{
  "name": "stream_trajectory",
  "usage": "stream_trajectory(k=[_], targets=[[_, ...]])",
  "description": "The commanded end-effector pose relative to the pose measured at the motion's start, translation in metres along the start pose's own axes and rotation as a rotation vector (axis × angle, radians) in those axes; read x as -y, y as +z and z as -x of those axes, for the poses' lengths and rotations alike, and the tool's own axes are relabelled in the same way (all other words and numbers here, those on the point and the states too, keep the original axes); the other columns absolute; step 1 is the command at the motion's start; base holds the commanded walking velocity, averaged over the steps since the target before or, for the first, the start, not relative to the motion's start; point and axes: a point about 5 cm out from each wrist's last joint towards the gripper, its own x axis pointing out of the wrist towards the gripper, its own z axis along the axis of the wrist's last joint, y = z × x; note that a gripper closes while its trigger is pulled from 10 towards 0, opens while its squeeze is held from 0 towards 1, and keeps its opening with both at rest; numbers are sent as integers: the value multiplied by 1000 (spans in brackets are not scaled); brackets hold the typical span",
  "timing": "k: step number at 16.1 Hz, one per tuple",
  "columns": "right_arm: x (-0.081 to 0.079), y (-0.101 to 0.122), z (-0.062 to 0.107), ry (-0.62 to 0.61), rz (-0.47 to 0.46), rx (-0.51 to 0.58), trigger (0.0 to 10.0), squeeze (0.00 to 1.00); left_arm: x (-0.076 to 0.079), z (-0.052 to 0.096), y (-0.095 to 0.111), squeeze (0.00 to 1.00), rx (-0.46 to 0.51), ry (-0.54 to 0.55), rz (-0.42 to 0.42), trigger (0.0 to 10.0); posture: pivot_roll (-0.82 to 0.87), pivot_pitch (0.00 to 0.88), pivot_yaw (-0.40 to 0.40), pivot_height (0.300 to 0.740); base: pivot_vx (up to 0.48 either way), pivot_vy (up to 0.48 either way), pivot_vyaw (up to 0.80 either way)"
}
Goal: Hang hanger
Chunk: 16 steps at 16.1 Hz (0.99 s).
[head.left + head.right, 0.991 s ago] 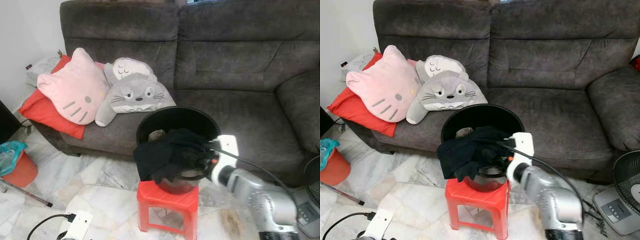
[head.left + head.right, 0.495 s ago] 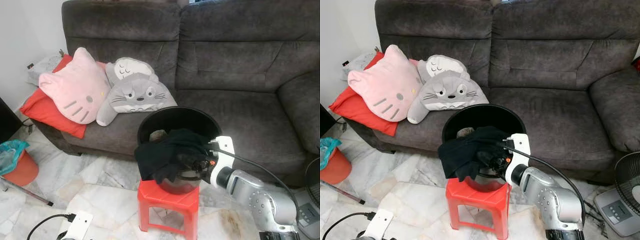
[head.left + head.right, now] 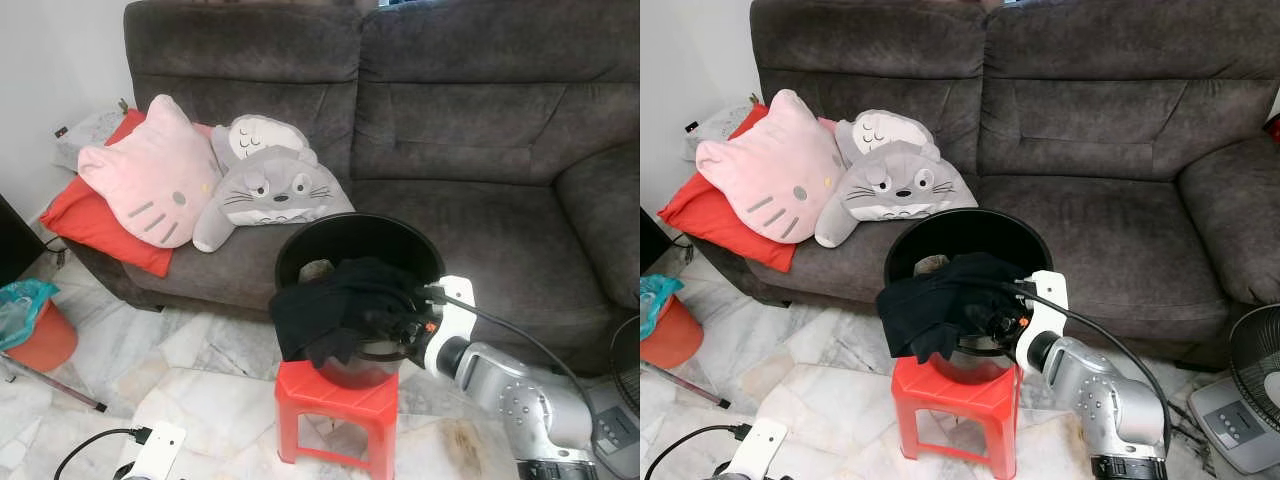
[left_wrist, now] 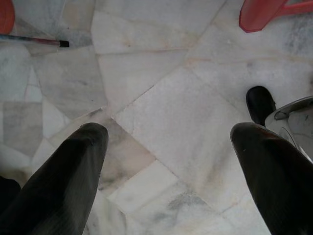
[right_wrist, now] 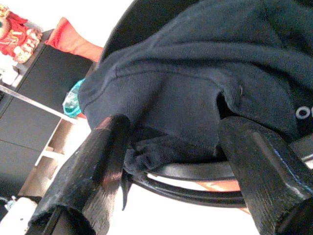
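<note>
Right end effector (image 5: 171, 161), spread wide and gripping nothing, straddles the dark garment (image 3: 335, 305) draped over the bucket (image 3: 400, 238) rim; any hanger is hidden, so it should close low around the fold.

We see a bucket (image 3: 358, 262) on a stool (image 3: 335, 400) before the sofa (image 3: 480, 150), garment (image 3: 335, 305) draped over its rim, cushions (image 3: 190, 180) behind-left.

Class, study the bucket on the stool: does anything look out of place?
Yes. A black garment hangs half out over the rim of the black bucket, on a red stool; the open right gripper is at it.
</note>
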Motion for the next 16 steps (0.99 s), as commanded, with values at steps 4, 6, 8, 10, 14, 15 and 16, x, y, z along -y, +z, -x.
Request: stream_trajectory(k=[4,6,8,10,14,15,16], targets=[[-2,2,-7,-4,-11,5,10000,0,-4,1,-3,0,-13,1,-17,10000,-128,0,75,740,0,0,0],[0,3,-10,-6,-18,10,10000,0,-4,1,-3,0,-12,1,-20,10000,-127,0,77,740,0,0,0],[1,7,-14,-15,-29,19,10000,0,-4,1,-3,0,-11,1,-21,10000,-127,0,77,740,0,0,0],[2,9,-17,-16,-34,24,10000,0,-4,1,-3,0,-10,0,-22,10000,-125,0,78,740,0,0,0],[3,13,-26,-17,-80,37,10000,0,-3,1,-3,0,-10,-2,-24,10000,-118,0,76,740,0,0,0],[5,13,-27,-21,-94,38,10000,0,-3,1,-3,0,-10,-1,-24,10000,-118,0,76,740,0,0,0],[6,13,-29,-25,-116,39,10000,0,-3,1,-3,0,-10,-1,-24,10000,-116,0,77,740,0,0,0]])
